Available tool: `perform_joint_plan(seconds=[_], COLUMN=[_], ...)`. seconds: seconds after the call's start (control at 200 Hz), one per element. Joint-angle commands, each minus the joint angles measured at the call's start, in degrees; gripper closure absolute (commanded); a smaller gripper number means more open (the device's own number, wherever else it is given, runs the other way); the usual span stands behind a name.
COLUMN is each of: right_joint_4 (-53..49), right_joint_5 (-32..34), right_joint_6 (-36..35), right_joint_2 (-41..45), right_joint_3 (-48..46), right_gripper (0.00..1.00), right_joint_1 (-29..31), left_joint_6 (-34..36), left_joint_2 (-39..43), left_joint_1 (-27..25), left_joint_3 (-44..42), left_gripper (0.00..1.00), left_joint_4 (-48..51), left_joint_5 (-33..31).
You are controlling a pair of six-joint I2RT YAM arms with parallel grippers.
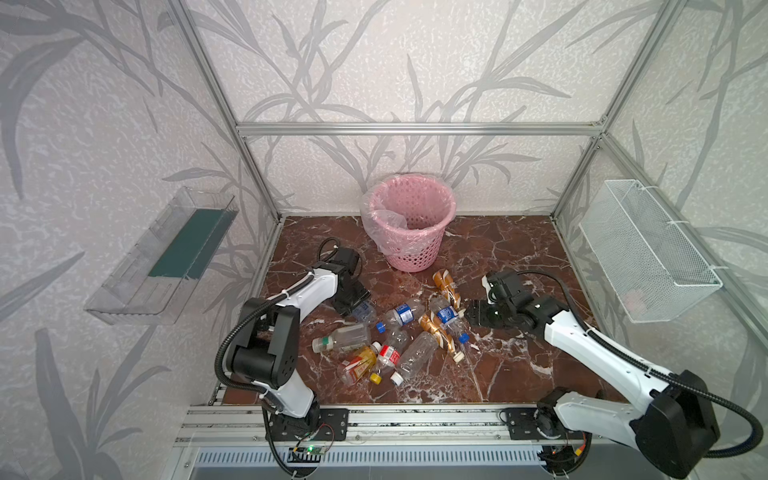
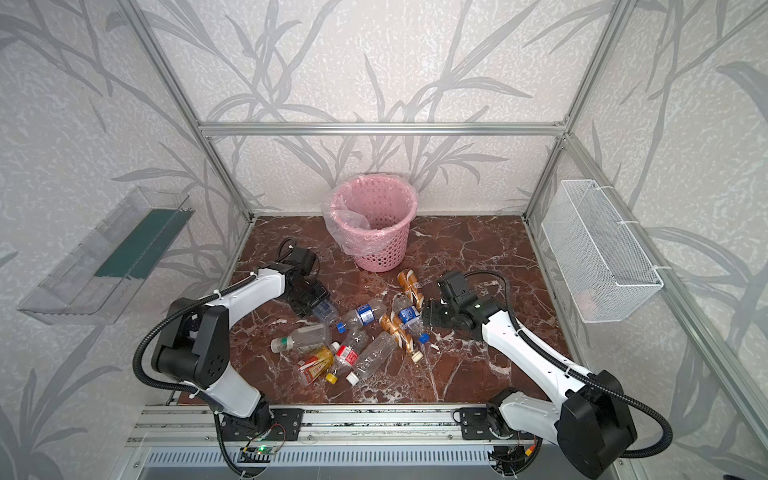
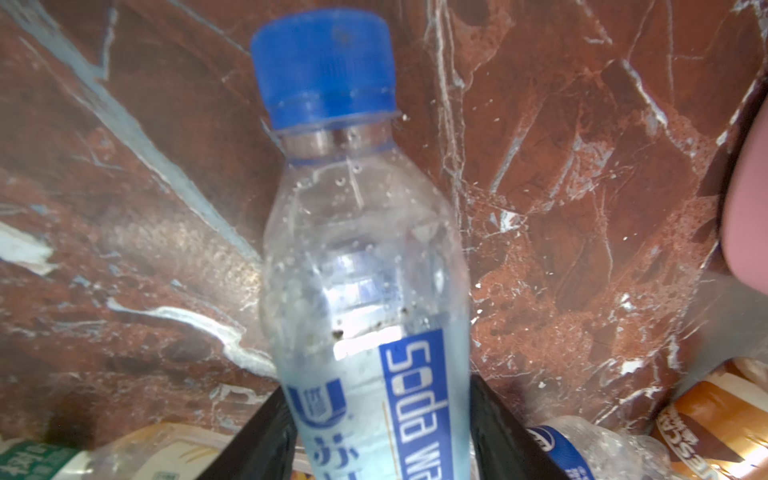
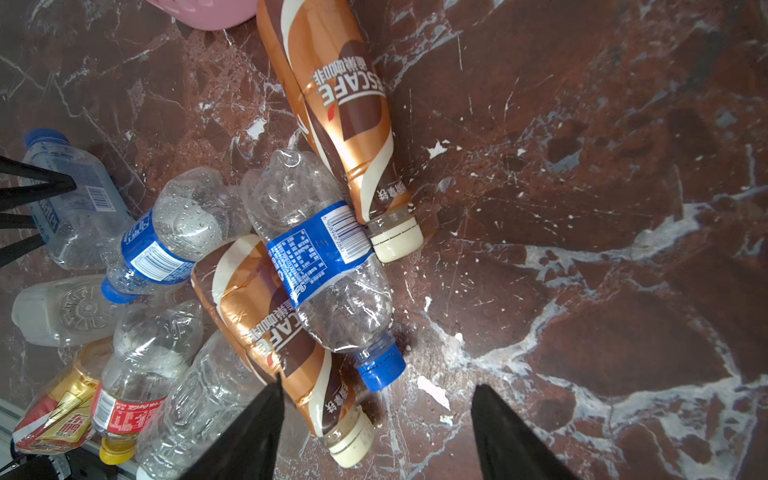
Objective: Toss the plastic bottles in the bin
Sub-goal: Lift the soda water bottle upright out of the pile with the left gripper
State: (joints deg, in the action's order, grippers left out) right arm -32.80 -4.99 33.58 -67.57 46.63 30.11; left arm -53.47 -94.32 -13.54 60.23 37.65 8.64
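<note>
A red-brown marbled surface [image 1: 511, 253] floors a cell walled in leaf-patterned paper. The pink bin [image 1: 415, 249] stands upright at the far edge, its mouth open and lined with a clear bag, and no bottle shows inside it from above. The plastic bottles [image 1: 395, 336] lie on their sides in a loose heap in the middle, apart from the bin, so each has to be carried across. The left fingers [image 3: 257, 440] pinch a clear soda water bottle [image 3: 365, 257] across its blue label, one finger on each side, with the blue cap pointing away from the wrist. Gripping the broad labelled belly rather than the tapering neck probably gives the firmer hold. I cannot tell whether it has left the surface. In both top views it sits at the heap's left edge with nothing lying on it, which makes it a sensible pick for that arm. The right fingers [image 4: 249, 440] are spread and hold nothing, hovering over bare surface just beside the cream cap of a coffee bottle [image 4: 257, 299]. A crumpled blue-labelled bottle [image 4: 320, 257] lies across that one, so it looks like the better one to lift first on that side.
</note>
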Motion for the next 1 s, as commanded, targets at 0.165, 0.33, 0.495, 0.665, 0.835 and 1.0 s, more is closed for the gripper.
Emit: perform_joint_plan(seconds=[0.165, 0.33, 0.495, 0.665, 0.835, 1.0], right_joint_4=[0.03, -0.09, -0.09, -0.08, 0.58, 0.75], right_joint_5=[0.11, 0.18, 0.34, 0.34, -0.26, -0.37], right_joint_6=[-0.10, -0.01, -0.01, 0.08, 0.34, 0.52], right_joint_2=[0.69, 0.94, 1.47, 2.08, 2.62, 2.88], right_joint_3=[-1.02, -1.01, -1.28, -1.49, -2.06, -2.46], right_gripper=[0.30, 0.30, 0.31, 0.31, 0.31, 0.32], right_joint_1=[0.19, 0.21, 0.23, 0.20, 0.28, 0.30], left_joint_6=[6.73, 8.92, 11.98, 15.29, 17.77, 19.10], left_joint_2=[-1.63, -2.99, 0.07, 8.03, 16.89, 26.45], left_joint_1=[0.01, -0.01, 0.01, -0.08, -0.09, -0.45], left_joint_3=[2.24, 2.97, 0.86, -2.73, -6.37, -9.93], left_gripper=[0.37, 0.40, 0.47, 0.52, 0.53, 0.53], left_joint_4=[3.23, 3.68, -0.63, -4.33, -5.08, -5.04], left_joint_5=[-3.30, -3.81, -1.12, 0.21, 1.16, 3.44])
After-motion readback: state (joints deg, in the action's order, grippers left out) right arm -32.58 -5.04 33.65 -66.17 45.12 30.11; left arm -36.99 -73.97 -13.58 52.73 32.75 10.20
